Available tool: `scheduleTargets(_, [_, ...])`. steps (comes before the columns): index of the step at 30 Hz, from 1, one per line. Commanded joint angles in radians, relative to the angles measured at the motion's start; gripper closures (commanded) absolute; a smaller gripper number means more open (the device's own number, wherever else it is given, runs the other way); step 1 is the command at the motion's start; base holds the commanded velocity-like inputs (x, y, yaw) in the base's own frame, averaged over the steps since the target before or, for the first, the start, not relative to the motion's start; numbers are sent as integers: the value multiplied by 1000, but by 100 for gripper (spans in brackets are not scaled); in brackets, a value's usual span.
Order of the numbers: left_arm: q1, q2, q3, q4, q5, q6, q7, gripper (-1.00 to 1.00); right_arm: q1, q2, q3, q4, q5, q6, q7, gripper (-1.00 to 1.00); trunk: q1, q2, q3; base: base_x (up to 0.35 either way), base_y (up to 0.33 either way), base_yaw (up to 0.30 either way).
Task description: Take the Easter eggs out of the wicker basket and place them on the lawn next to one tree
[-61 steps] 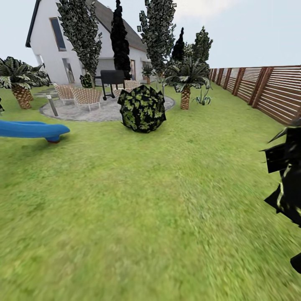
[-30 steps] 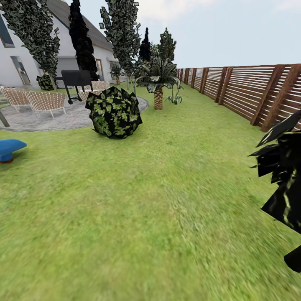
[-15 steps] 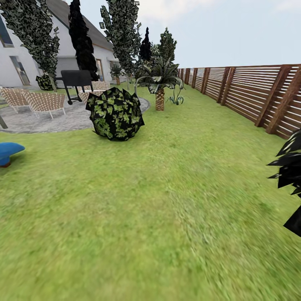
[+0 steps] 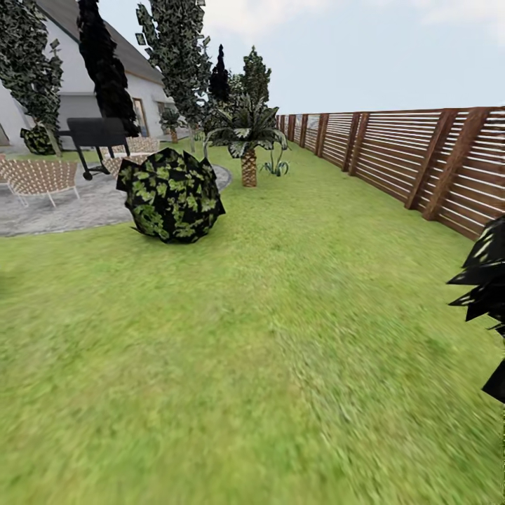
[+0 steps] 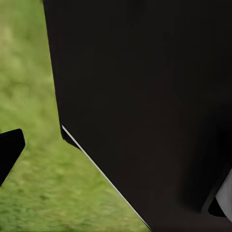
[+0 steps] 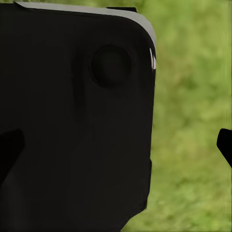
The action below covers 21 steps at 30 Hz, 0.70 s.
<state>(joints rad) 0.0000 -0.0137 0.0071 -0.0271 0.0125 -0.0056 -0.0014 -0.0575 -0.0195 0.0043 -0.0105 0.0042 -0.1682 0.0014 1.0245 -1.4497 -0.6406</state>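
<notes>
Looking down the wrist cams first: each shows a big black slab of the robot's own body up close, w/ grass behind. In the left wrist view the black panel covers most of the frame, a dark fingertip pokes in at the left edge, and lawn shows lower left. In the right wrist view a black housing w/ a round dimple takes the left two thirds; dark finger bits sit at the left edge and right edge, grass between and behind. Can't tell whether either gripper is spread or pressed together — too little of the fingers shows. Nothing visible between them.

Head view: open lawn fills the lower frame, blurry near the bottom. A round dark-leaved bush sits upper left of centre, on the grass at the edge of a grey paved patio. On the patio: woven chairs and a black grill. Behind, a white house w/ tall dark trees in front. A small palm stands beyond the bush, a spiky plant just beside it. A brown slatted fence runs along the right side into the distance. Black jagged leaves cut in at the right edge.
</notes>
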Motion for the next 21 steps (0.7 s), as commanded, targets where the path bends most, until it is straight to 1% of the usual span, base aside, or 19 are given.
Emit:
scheduleTargets(1, [0, 0, 1, -1, 1, -1, 0, -100, -1, 0, 0, 1, 0, -4, 0, -100, 0, 0, -1, 304, 151, -257])
scheduleTargets(21, [0, 0, 1, -1, 1, -1, 0, -100, -1, 0, 0, 1, 0, -4, 0, -100, 0, 0, -1, 304, 150, -257])
